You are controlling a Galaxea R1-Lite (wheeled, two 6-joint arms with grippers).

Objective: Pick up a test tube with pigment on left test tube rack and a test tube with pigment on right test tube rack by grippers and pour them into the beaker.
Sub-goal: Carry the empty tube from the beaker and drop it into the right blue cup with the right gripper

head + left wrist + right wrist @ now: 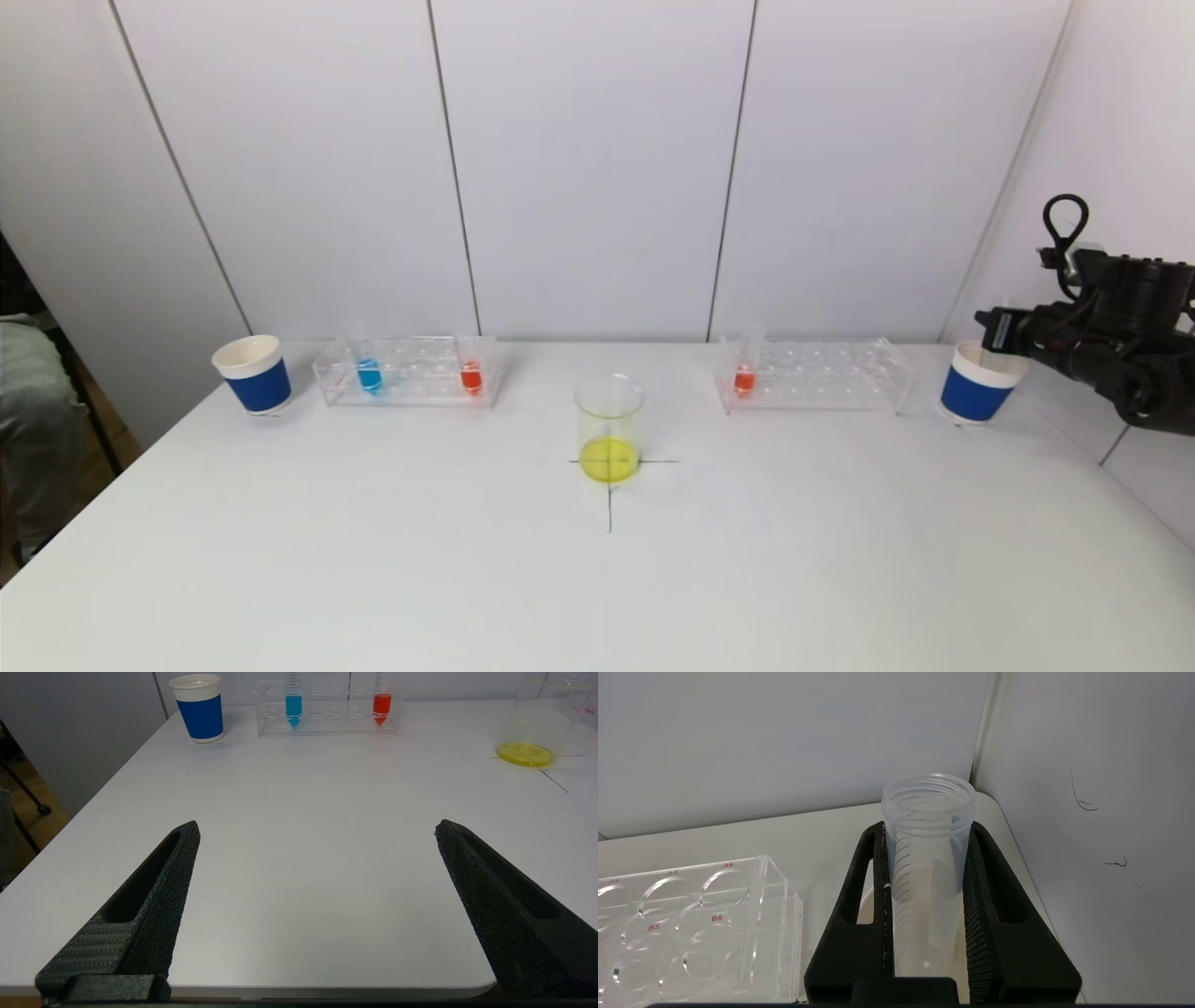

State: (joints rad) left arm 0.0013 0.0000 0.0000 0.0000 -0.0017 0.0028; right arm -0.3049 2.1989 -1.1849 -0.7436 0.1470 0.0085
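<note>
The beaker [609, 429] holds yellow liquid and stands on a cross mark at the table's middle. The left rack [411, 392] holds a blue tube [369, 373] and a red tube [471, 375]. The right rack [822, 378] holds one red tube [744, 378]. My right gripper [1001, 329] is shut on an empty clear test tube [927, 858], held upright over the right blue paper cup [976, 387]. My left gripper [317, 825] is open and empty over the table's near left edge, out of the head view.
A second blue paper cup [254, 375] stands left of the left rack. The left wrist view shows that cup [201, 709], the left rack [327, 725] and the beaker [537, 728] farther off. The right rack's end [691, 919] is beside my right gripper. A wall corner is close on the right.
</note>
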